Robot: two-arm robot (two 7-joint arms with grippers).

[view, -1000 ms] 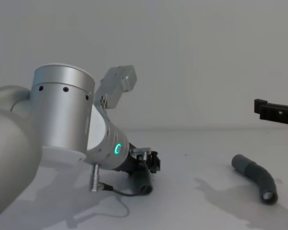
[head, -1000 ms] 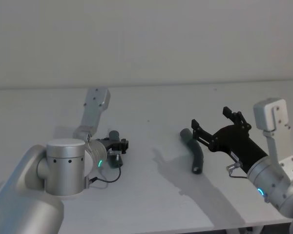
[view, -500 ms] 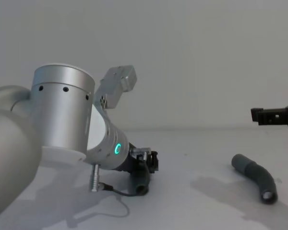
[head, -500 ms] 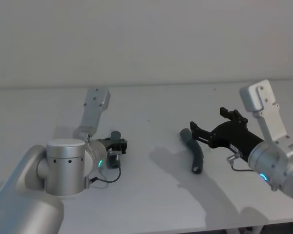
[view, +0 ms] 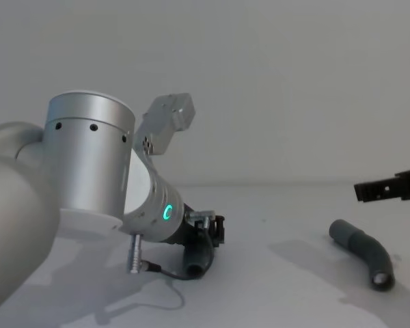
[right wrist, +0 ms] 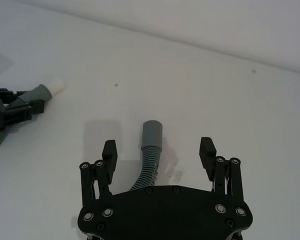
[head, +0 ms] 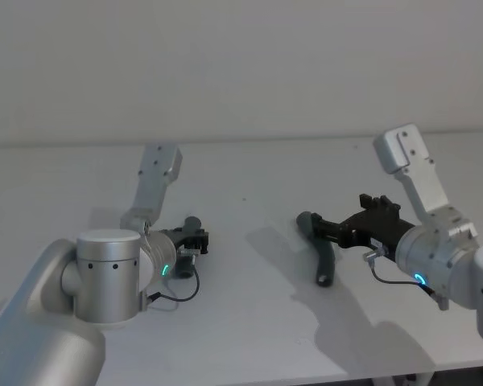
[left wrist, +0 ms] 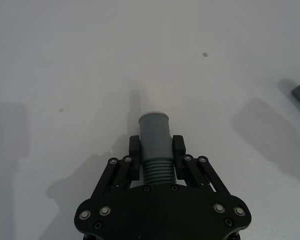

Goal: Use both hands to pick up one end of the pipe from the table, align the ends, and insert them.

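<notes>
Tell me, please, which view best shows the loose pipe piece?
The chest view: the bent pipe piece lies whole, side-on. In the head view the open right gripper overlaps its far end; the right wrist view shows its collar and ribbed stretch.

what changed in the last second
The right gripper, open, swung inward and came down over the right pipe piece, not yet gripping it. The left gripper closed on the left pipe piece; the right pipe piece lay unmoved.

White table (head: 249, 173) bears one bent grey pipe piece (head: 326, 261) (right side).
</notes>
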